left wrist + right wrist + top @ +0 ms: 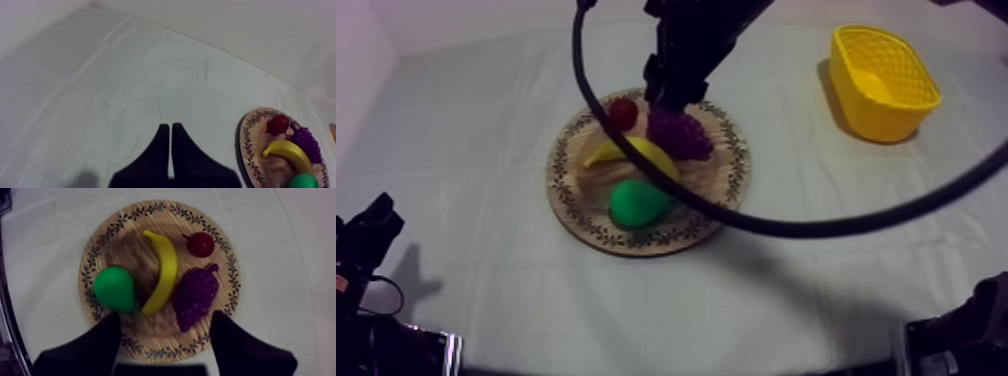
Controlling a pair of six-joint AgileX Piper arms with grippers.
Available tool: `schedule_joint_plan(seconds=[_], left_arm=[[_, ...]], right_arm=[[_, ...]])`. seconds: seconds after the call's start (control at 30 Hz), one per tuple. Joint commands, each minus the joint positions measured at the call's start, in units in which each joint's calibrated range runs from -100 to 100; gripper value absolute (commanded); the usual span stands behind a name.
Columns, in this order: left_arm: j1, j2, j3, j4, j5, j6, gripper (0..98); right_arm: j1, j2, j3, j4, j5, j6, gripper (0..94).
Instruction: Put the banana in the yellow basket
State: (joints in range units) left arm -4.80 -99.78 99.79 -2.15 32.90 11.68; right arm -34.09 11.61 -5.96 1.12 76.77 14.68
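The yellow banana (636,152) lies across the middle of the round wooden board (576,215), between a green pear (639,202) and purple grapes (681,135). My right gripper (671,98) hangs above the board's far side. In the right wrist view it (166,317) is open, its fingers spread wide over the board's rim (150,210), with the banana (162,270) just beyond them and untouched. The yellow basket (883,80) stands at the far right, with nothing in it. My left gripper (171,127) is shut on nothing, low at the table's left (371,225).
A small red fruit (623,112) sits on the board's far edge beside the grapes. The pear (115,288) and the grapes (195,295) flank the banana closely. Open cloth lies between board and basket. From the left wrist view the board (247,145) is off to the side.
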Motion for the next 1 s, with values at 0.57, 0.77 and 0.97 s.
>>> schedule_joint_plan(seconds=[0.57,0.77,0.97], left_arm=[[0.0,0.0,0.0,-0.03,0.0,0.0,0.1],[0.0,0.0,0.0,-0.03,0.0,0.0,0.1],[0.0,0.0,0.0,-0.03,0.0,0.0,0.1]], right_arm=[[0.4,25.2,-13.5,-1.9,-0.7,1.5,50.3],[0.6,31.7,-18.6,-2.6,0.3,2.2,50.2],[0.8,37.1,-24.2,-2.7,0.8,2.3,50.0]])
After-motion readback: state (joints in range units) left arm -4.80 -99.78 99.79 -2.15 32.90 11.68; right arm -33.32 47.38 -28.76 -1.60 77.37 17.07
